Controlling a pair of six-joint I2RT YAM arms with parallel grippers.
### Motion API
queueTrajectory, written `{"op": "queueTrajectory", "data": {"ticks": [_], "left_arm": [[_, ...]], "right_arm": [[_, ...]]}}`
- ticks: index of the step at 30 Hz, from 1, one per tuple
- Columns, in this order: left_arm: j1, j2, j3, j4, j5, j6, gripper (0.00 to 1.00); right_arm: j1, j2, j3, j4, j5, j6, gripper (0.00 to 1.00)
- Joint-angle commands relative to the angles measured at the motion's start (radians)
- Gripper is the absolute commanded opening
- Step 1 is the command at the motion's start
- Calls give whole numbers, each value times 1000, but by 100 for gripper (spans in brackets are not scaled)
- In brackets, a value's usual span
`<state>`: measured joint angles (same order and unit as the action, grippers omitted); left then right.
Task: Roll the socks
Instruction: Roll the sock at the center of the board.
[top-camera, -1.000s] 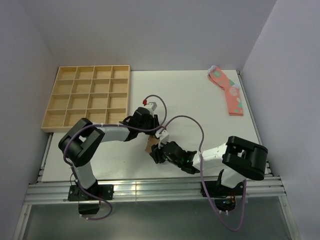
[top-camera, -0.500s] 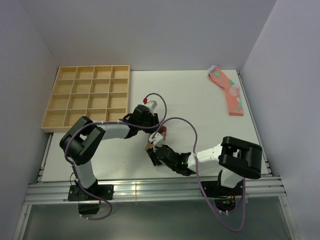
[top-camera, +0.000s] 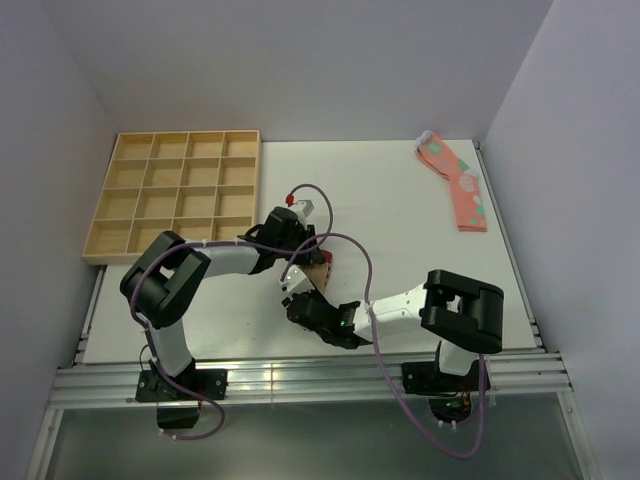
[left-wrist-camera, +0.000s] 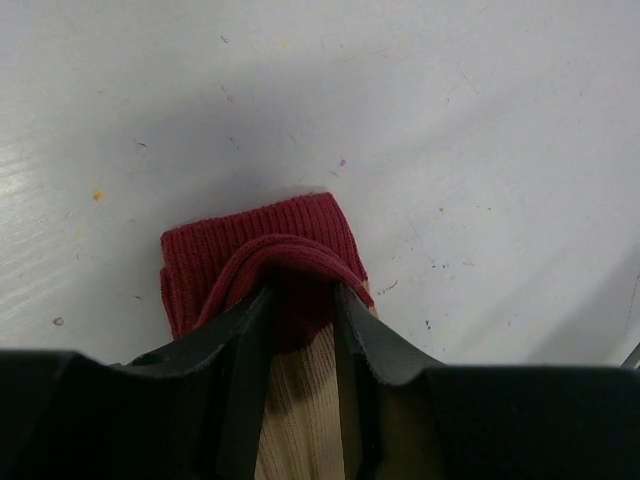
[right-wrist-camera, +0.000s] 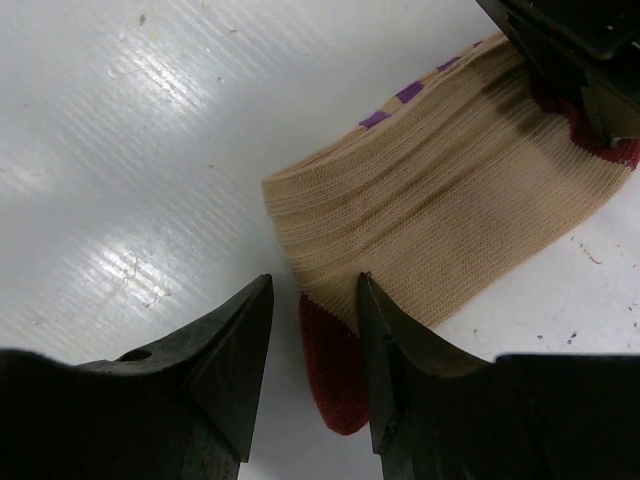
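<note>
The socks lie as a folded tan knit bundle with purple stripes on the white table, near the middle. In the left wrist view the dark red end is bunched up, and my left gripper is shut on it with tan fabric between the jaws. My right gripper is open at the bundle's other end. Its fingers straddle a dark red patch poking out under the tan corner, with a gap on the left side. From above, the left gripper and right gripper flank the socks.
A wooden tray with several compartments stands at the back left. Salmon-pink spotted socks lie at the back right. Purple cables loop over both arms. The table's front edge runs a short way in front of the right gripper.
My right arm has swung left along the near side of the socks, and its jaws have narrowed a little. The left gripper keeps its hold, shifted slightly backward.
</note>
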<state>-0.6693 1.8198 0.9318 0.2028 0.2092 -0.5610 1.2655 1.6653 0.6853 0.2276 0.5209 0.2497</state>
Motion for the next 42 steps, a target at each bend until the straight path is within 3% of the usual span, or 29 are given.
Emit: {"op": "queueTrajectory", "data": {"ticks": [1, 13, 31, 42], "left_arm": [[11, 39, 7, -62, -7, 30, 36], [13, 55, 13, -60, 12, 30, 36], [16, 52, 25, -89, 15, 46, 36], [25, 47, 24, -97, 25, 55, 36]], "right_arm": [[8, 43, 36, -93, 53, 2, 47], [18, 11, -12, -63, 248, 40, 43], [28, -91, 34, -177, 252, -23, 51], [17, -82, 28, -163, 157, -33, 56]]}}
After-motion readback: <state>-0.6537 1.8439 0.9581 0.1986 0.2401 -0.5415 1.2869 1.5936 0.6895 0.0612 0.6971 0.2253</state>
